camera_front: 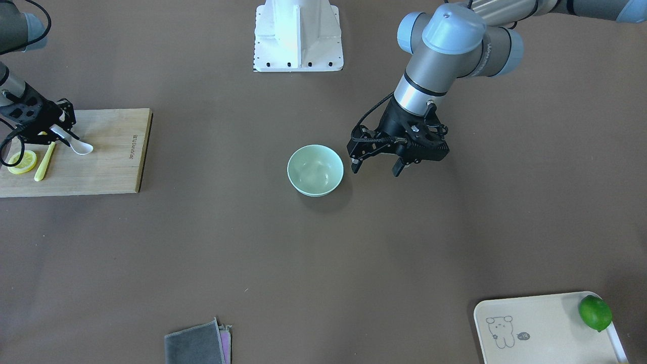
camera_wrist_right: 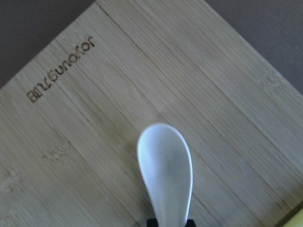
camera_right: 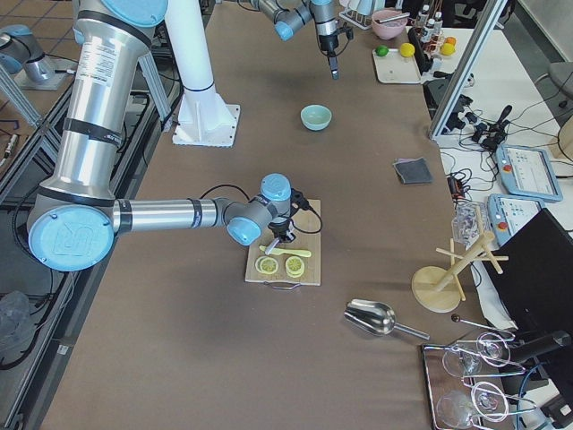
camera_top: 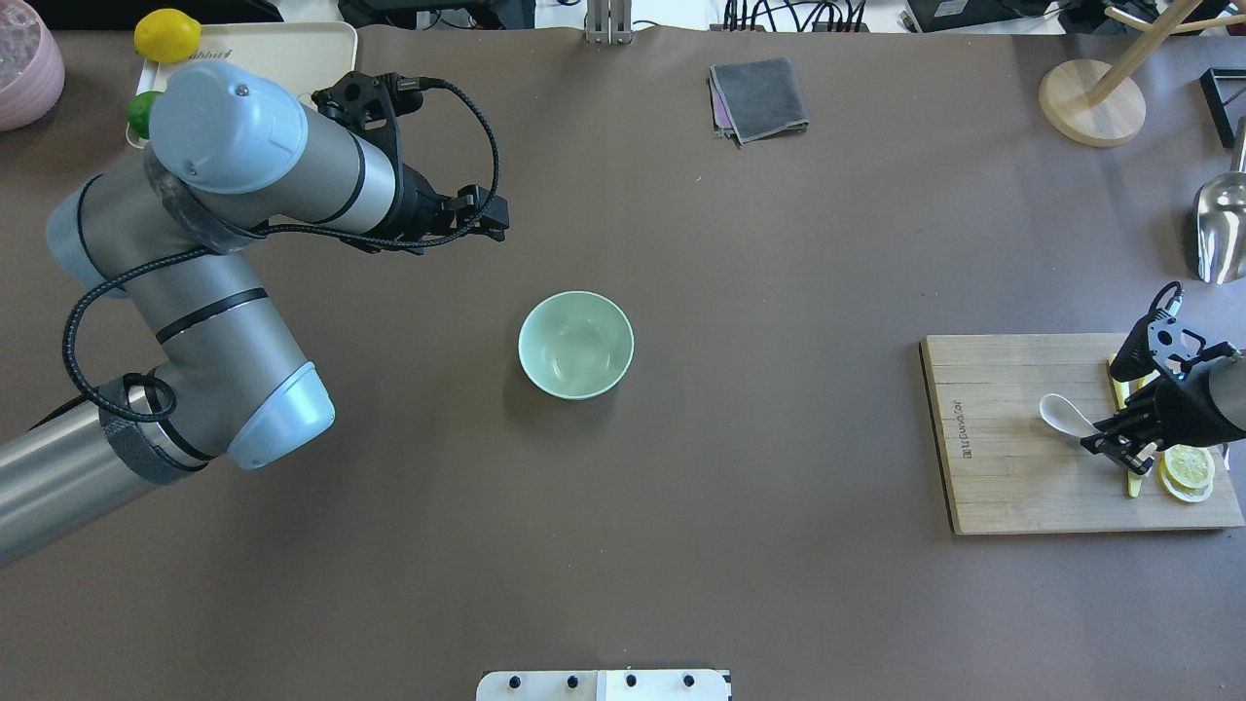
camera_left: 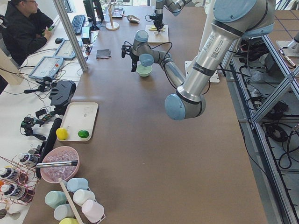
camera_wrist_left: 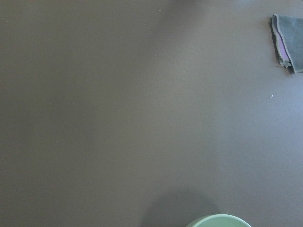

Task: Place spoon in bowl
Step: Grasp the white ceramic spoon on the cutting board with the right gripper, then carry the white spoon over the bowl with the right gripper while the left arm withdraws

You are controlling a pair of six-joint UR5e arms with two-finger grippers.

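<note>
your right gripper (camera_top: 1105, 443) pinches the white spoon (camera_top: 1063, 414) by its handle over the wooden board (camera_top: 1003, 477) at the counter's right side. lift it clear, carry it level to the green bowl (camera_top: 575, 345) at the counter's centre, and lower the scoop inside before releasing. the left gripper (camera_front: 376, 171) hangs beside the bowl, fingers spread, so approach from the other side.

White glossy spoon (camera_front: 82, 147): scoop up, handle gripped by right hand (camera_front: 56, 132), over wooden board (camera_front: 101, 167). Mint bowl (camera_front: 315, 171): upright, empty, mid-table.
</note>
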